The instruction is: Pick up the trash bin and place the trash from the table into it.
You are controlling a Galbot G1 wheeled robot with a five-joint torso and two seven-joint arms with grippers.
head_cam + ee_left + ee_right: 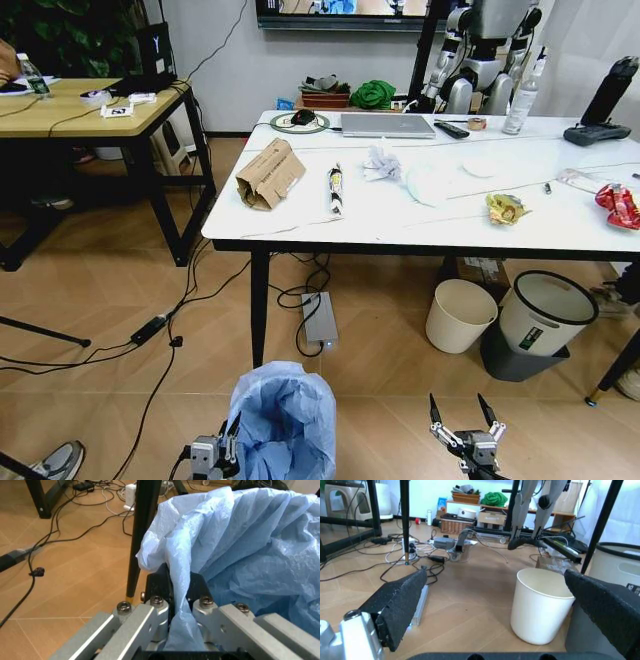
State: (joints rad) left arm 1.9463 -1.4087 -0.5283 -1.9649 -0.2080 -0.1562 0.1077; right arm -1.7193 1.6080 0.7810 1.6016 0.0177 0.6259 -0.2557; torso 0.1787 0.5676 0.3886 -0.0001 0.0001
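- The left gripper (pixel 177 592) is clenched on a fold of the thin blue bag lining the trash bin (pixel 283 420), low on the floor in front of the table (pixel 300 225).
- The pinch sits at the bag's near rim; the black fingers (pixel 159 582) close on either side of the film, with the rest of the bag billowing just beyond them.
- The bin looks light, but the liner is soft, crinkly and probably slippery, so a hold on film alone may pull the bag loose; the stiff rim under the plastic seems the surer place to grip.
- The right gripper (pixel 463 414) hangs released beside the bin, holding nothing.
- Between its two spread pads (pixel 395 605), a cream bin (pixel 540 609) stands well beyond them on the floor.
- Trash counted on the table, well beyond both sets of fingers:
  - one crumpled piece of cardboard (pixel 269 174)
  - one rolled wrapper (pixel 335 188)
  - one wad of tissue (pixel 381 163)
  - two flat white papers (pixel 430 184)
  - one yellow wrapper (pixel 506 208)
  - one red wrapper (pixel 619 204)
- Every piece looks light and easily crushed, suiting a gentle pinch.
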